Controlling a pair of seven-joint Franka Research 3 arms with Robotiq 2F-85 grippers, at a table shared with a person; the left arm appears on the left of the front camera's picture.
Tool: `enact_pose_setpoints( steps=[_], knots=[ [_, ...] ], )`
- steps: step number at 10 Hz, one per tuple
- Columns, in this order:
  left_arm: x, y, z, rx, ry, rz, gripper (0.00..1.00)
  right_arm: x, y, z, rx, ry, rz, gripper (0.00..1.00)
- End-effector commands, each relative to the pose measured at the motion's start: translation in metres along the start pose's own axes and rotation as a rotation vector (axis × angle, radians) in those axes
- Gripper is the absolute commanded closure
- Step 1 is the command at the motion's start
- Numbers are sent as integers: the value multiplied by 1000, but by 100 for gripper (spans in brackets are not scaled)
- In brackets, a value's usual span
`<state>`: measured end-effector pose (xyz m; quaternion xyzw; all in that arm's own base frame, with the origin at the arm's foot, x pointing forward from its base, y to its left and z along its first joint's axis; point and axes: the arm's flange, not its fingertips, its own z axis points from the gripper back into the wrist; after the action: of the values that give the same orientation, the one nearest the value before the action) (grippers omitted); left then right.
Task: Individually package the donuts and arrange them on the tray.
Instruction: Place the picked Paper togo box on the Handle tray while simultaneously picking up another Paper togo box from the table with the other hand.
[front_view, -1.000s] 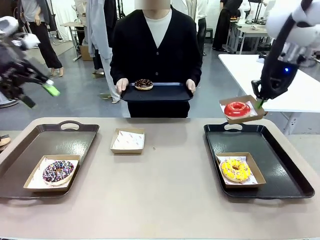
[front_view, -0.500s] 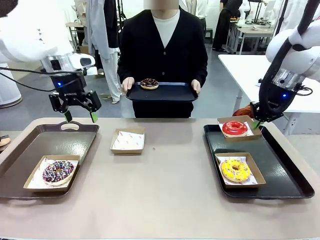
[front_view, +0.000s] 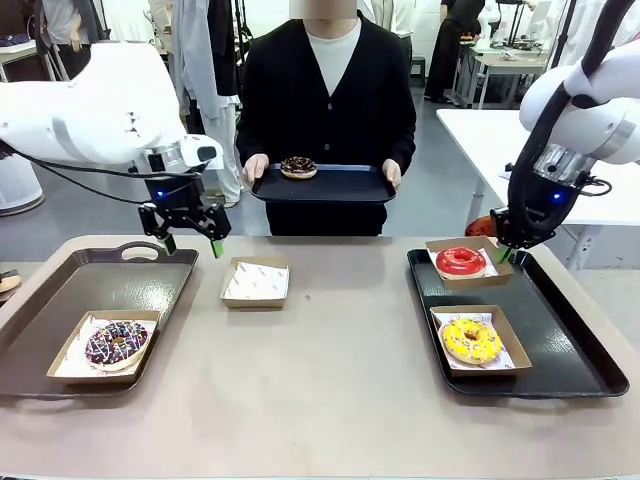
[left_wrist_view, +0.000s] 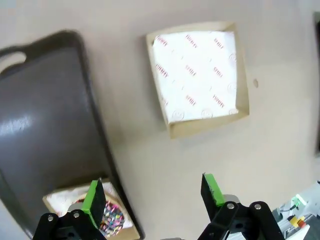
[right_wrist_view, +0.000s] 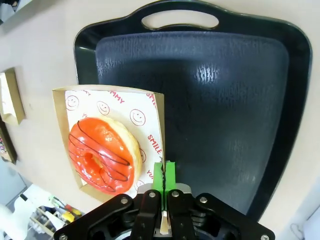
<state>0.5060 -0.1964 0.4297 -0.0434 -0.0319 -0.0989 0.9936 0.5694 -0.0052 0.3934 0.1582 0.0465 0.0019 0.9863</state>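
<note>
Right fingers (right_wrist_view: 160, 172): pressed together on one edge of the cardboard box (right_wrist_view: 125, 107) that carries the red donut (right_wrist_view: 102, 155). We think they grip the rim so the glaze goes untouched.
Red donut: it lies in its paper-lined box at the far end of the right tray (front_view: 560, 340), just behind the yellow donut (front_view: 472, 340). We cannot tell whether the box bottom touches the tray.
Yellow donut: boxed on the near half of the right tray, which leaves the far half free for a second box.
Left fingers (left_wrist_view: 95, 195): spread wide and holding nothing, above the worktop (front_view: 330, 380) beside the far corner of the left tray (front_view: 110, 285).
Empty box (left_wrist_view: 197, 75): it sits on the worktop between the two trays, touching neither. It is lined with paper and ready for a donut.
Sprinkled donut (front_view: 116, 343): boxed on the near part of the left tray.
Person: holds a black serving tray (front_view: 340, 185) level in both hands at the far side, with an unboxed dark donut (front_view: 298, 167) on it. We judge it is being offered for the empty box.
Progress: three donuts are boxed and one is left.
Risk: a box held by one edge may tilt and let the red donut slide.
</note>
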Motion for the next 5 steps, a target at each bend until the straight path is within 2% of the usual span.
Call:
enact_pose_setpoints(
  steps=[1,5],
  knots=[
    [14,-9,-17,-18,-38,9,0,-1,-2,5,-1,-6,-3,99],
    [28,-9,-60,-25,-29,3,0,-1,-2,5,-1,-6,-3,99]
  ],
)
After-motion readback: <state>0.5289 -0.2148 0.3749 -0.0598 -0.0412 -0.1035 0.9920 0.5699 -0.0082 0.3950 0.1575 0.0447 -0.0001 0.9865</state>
